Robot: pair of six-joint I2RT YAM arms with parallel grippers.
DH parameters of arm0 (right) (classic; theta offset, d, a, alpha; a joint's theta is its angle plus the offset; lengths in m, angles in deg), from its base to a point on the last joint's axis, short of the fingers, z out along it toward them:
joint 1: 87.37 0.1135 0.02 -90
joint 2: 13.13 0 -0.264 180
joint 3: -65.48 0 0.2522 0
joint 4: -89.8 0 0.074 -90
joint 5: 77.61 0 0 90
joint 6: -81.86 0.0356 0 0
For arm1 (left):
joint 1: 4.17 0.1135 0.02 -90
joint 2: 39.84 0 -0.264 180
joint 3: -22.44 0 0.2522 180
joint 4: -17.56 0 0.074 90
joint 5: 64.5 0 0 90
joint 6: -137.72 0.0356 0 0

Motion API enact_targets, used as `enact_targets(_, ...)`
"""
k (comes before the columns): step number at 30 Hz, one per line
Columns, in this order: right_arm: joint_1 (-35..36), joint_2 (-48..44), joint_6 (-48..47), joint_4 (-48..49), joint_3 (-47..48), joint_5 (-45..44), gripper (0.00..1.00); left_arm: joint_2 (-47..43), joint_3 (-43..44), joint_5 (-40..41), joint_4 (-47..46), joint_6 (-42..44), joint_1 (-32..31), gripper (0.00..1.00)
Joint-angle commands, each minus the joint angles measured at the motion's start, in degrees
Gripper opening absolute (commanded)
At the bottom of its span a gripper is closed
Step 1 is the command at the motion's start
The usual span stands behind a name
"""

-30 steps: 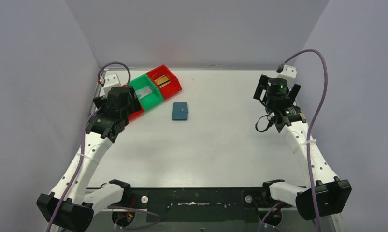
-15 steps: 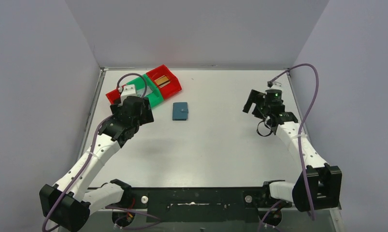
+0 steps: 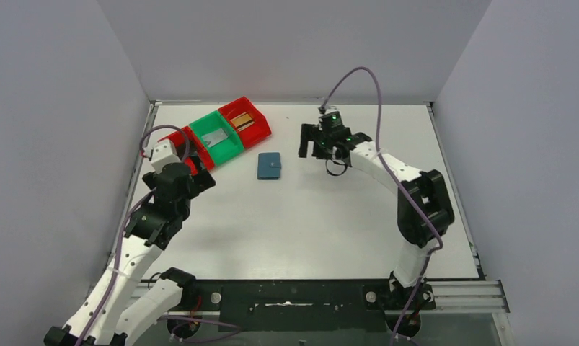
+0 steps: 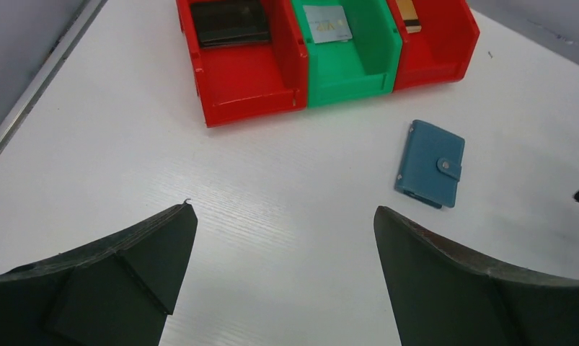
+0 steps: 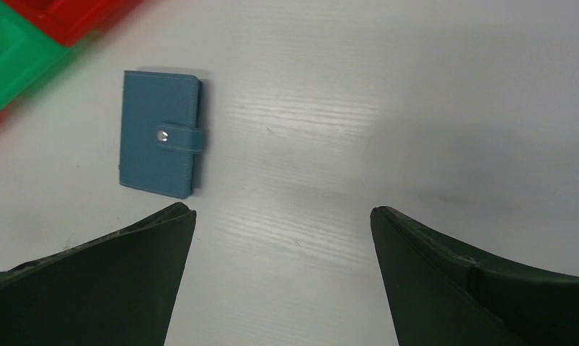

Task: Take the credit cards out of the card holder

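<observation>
The teal-blue card holder (image 3: 270, 166) lies shut on the white table, its snap tab fastened; it also shows in the left wrist view (image 4: 430, 163) and the right wrist view (image 5: 159, 134). A black wallet and two credit cards lie in the bins: a silver-grey one (image 4: 327, 23) and a gold-brown one (image 4: 410, 14). My left gripper (image 3: 200, 179) (image 4: 283, 209) is open, left of the holder, with nothing between its fingers. My right gripper (image 3: 309, 141) (image 5: 283, 209) is open over bare table just right of the holder.
A row of three plastic bins stands at the back left: red (image 3: 182, 146), green (image 3: 218, 137), red (image 3: 244, 120). The grey side walls close in the table. The right arm (image 3: 416, 194) arches across the right half of the table.
The right arm swung left from the table's right side to just beside the card holder. The left arm drew back from the bins towards the near left. Both grippers stayed open.
</observation>
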Motion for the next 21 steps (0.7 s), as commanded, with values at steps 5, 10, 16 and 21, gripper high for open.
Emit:
enact_targets(5,9.05,17.63,-0.89,-4.42,23.79,-7.95,0.98,-8.58,-5.12,0.83,-8.06,1.01,1.72,0.97)
enact_targets(10,11.5,27.31,-3.9,-6.48,34.36,-10.61,0.98,-11.2,-9.13,3.8,-10.94,2.92,1.91,0.97)
enact_targets(16,11.87,36.37,-8.81,-8.16,41.48,-11.23,0.98,-12.65,-13.95,2.29,-12.4,4.72,2.11,0.97)
enact_targets(21,12.27,38.11,-10.11,-11.65,39.8,-13.31,0.98,-11.45,-13.5,5.38,-10.92,5.35,2.16,0.97)
